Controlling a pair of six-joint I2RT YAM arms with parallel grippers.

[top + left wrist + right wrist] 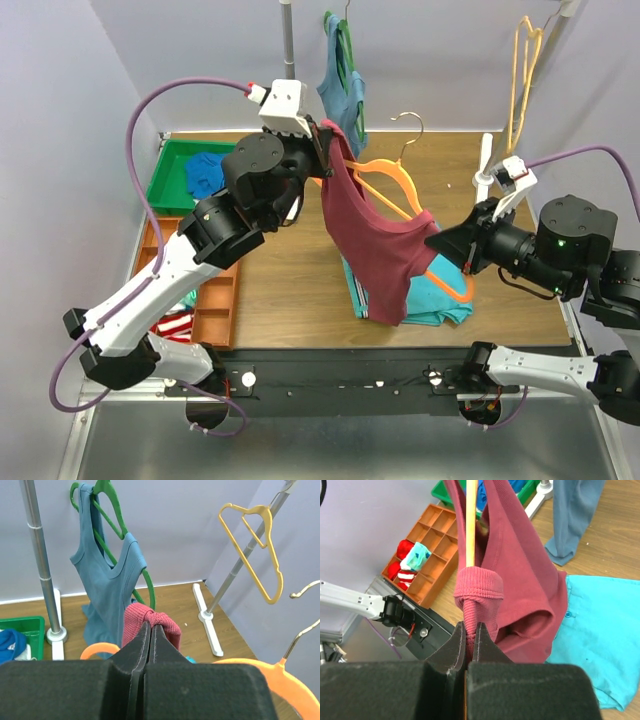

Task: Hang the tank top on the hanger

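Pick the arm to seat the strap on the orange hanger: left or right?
Probably left. The right claw pinches the tank top where it bunches round the hanger. The left claw holds the strap over the hanger's free end.

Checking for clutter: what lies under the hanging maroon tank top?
A folded turquoise garment lies on the table beneath the tank top; part of it is hidden by the fabric.
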